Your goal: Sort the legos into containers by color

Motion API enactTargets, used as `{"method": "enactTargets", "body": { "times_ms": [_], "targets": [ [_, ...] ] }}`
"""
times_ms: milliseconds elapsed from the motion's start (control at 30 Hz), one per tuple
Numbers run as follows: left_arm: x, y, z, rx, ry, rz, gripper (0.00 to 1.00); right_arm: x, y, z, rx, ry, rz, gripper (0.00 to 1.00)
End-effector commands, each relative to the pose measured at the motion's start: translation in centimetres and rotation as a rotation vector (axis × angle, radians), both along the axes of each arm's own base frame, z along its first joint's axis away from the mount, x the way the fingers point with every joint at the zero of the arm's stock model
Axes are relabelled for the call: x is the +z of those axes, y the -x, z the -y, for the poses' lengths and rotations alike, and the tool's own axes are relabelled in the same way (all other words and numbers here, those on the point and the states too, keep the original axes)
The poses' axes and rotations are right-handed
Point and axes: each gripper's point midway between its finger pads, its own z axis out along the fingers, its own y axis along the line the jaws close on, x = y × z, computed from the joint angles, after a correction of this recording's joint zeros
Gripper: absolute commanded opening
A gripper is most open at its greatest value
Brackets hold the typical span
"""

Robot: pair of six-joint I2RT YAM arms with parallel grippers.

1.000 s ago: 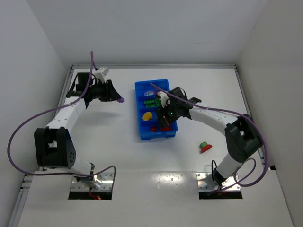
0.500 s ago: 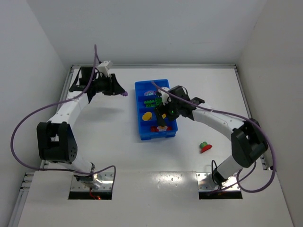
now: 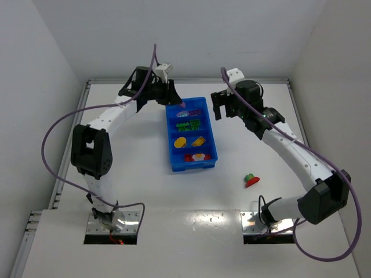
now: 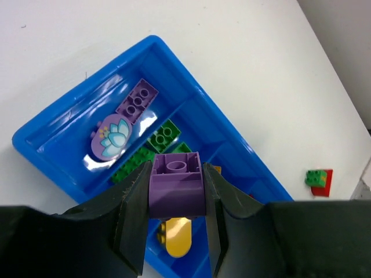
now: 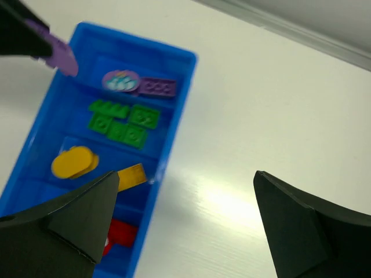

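On the left, a purple piece (image 4: 175, 186) is being clamped between the jaws of the left gripper (image 3: 177, 99), which is being held over the far left corner of the blue tray (image 3: 194, 167). The tray is lying on the white table (image 3: 127, 174), its four compartments being lined up from far to near. The farthest one is being occupied by two purple pieces (image 3: 192, 114), one round with a flower print and one flat. The next is being filled by green pieces (image 3: 188, 124), the third by yellow pieces (image 3: 189, 141) and the nearest by red pieces (image 3: 196, 157). To the right of the tray's far end, the right gripper (image 3: 223, 107) is being held above the table with its jaws spread wide apart and nothing between them. Farther right and nearer, well apart from the tray, a red piece (image 3: 252, 183) is lying on the table with a green block (image 3: 248, 176) touching it.
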Motion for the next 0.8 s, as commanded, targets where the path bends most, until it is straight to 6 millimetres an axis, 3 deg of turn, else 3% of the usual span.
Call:
{"method": "enactTargets", "body": {
  "times_ms": [0, 100, 167, 200, 233, 367, 467, 633, 767],
  "targets": [
    [0.0, -2.7, 0.6, 0.06, 0.003, 0.017, 0.28, 4.0, -1.3, 3.9, -0.129, 0.016, 0.086, 1.0],
    [-2.0, -4.5, 1.0, 0.092, 0.002, -0.027, 0.28, 4.3, -1.8, 6.1, -0.178, 0.024, 0.063, 1.0],
    [-2.0, -5.7, 1.2, 0.106, 0.008, -0.024, 0.3, 4.4, -2.0, 7.3, -0.202, 0.029, 0.042, 1.0],
    [-3.2, -5.9, 1.8, 0.097, 0.001, -0.042, 0.32, 4.2, -2.0, 7.8, -0.207, 0.041, 0.036, 1.0],
    [-2.9, -6.7, 1.9, 0.105, 0.002, -0.027, 0.32, 4.3, -2.3, 8.1, -0.216, 0.042, 0.035, 1.0],
    [-4.6, -7.9, 2.2, 0.119, -0.004, -0.05, 0.38, 4.2, -2.6, 9.2, -0.23, 0.041, 0.033, 1.0],
    [-6.2, -8.5, 2.0, 0.134, -0.031, -0.07, 0.49, 3.7, -2.7, 9.7, -0.236, 0.056, 0.017, 1.0],
    [-7.2, -8.1, 2.6, 0.104, -0.046, -0.087, 0.64, 1.4, -2.5, 10.1, -0.148, 0.155, -0.032, 1.0],
    [-6.7, -8.0, 2.9, 0.073, -0.041, -0.07, 0.68, -1.4, -0.7, 9.3, 0.019, 0.218, -0.107, 1.0]
  ]
}}
